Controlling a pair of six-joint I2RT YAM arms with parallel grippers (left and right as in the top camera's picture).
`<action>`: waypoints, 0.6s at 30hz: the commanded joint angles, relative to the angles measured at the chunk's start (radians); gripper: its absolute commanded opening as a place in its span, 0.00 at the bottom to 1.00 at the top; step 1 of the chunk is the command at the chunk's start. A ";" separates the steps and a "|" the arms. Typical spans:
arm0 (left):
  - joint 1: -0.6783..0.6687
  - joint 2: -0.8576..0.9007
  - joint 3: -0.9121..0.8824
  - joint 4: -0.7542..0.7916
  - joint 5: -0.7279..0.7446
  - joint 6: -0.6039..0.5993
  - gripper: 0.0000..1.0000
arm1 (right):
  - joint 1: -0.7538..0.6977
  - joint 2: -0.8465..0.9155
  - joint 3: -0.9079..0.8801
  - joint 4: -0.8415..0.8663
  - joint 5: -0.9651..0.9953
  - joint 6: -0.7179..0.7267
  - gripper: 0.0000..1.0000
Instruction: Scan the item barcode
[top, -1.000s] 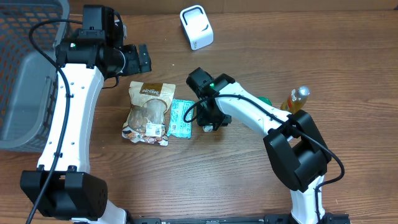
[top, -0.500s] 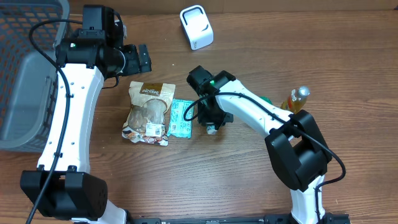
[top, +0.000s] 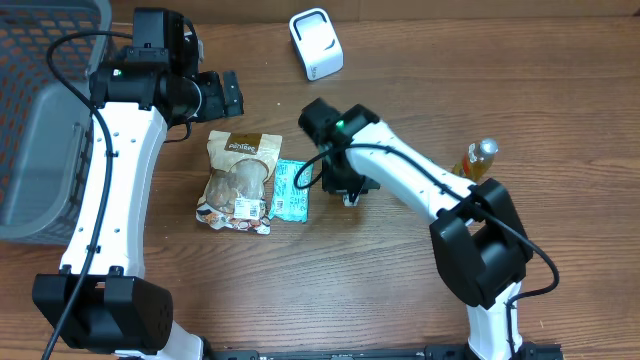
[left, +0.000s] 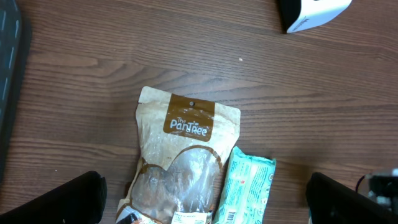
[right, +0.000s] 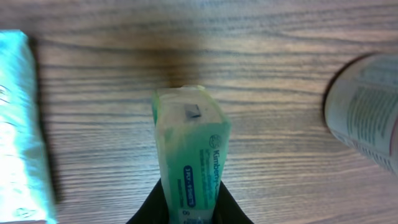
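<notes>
**A:** The right claw (top: 345, 193): what has it got?

**B:** Its two fingers (right: 149, 208) are pinched on a small green pack (right: 189, 149), which sticks out ahead of them over the wood. Blue print and a small dark square show on its upper face. Whether it touches the table (top: 300, 290) I cannot tell.

**A:** Where is that from the brown snack pouch (top: 238, 178)?

**B:** To the pouch's right in the overhead view. A teal packet (top: 292, 190) lies flat between them, right against the pouch's edge.

**A:** And the left claw (top: 222, 95)?

**B:** Spread wide with nothing in it, just beyond the pouch's top end. Its wrist camera looks down on the pouch.

**A:** The scanner?

**B:** The white scanner (top: 316, 43) stands up and to the right of the pouch, well apart from it. A bottle (top: 480, 158) of amber liquid stands far to the pouch's right, and a grey basket (top: 40, 150) sits to its left.
</notes>
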 joint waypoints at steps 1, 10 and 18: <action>0.003 0.002 0.014 0.000 0.010 0.011 1.00 | 0.027 -0.003 -0.014 0.004 0.112 0.053 0.14; 0.003 0.002 0.014 0.000 0.010 0.011 1.00 | 0.032 -0.003 -0.035 0.006 0.151 0.071 0.14; 0.003 0.002 0.014 0.000 0.010 0.011 1.00 | 0.031 -0.003 -0.074 0.044 0.145 0.072 0.17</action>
